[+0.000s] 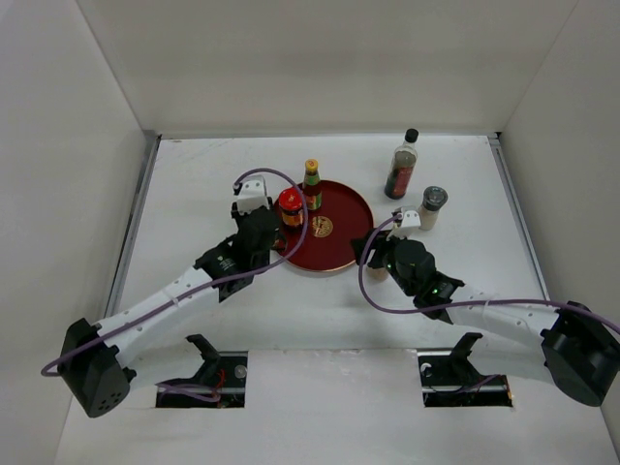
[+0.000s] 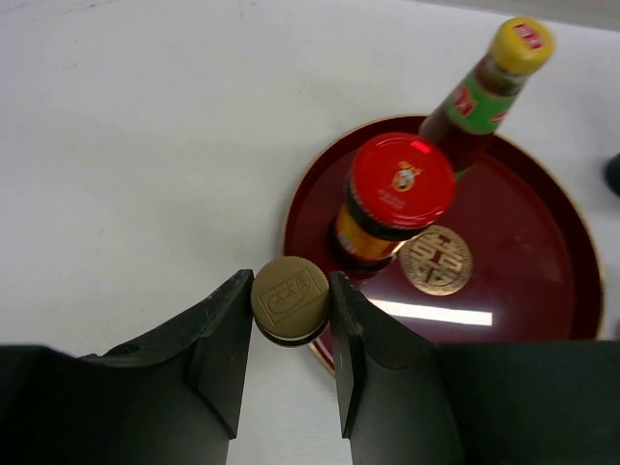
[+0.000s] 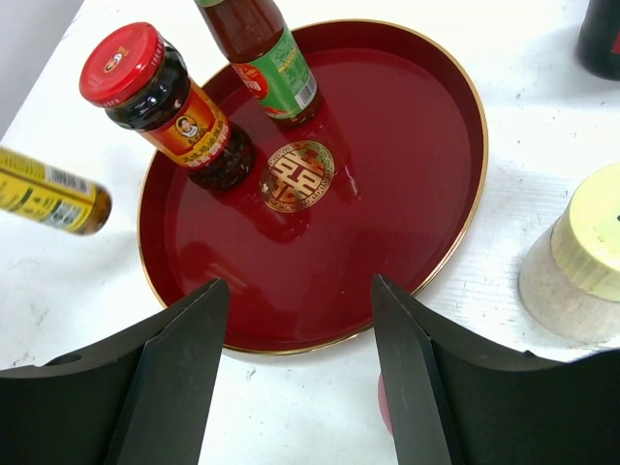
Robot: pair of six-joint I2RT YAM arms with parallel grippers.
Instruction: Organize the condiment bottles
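Pinching a gold-capped bottle (image 2: 290, 302) is the left gripper (image 2: 289, 291); right gripper (image 3: 297, 287) gapes wide

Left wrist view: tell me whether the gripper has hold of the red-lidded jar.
No, the left gripper is shut on a gold-capped bottle; the red-lidded jar stands free on the red tray.

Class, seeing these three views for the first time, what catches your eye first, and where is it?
The red tray sits mid-table, a red-lidded jar and a yellow-capped sauce bottle standing on its left half. At its left rim the left end effector grips a gold-capped bottle; the right end effector hangs open at the right rim.
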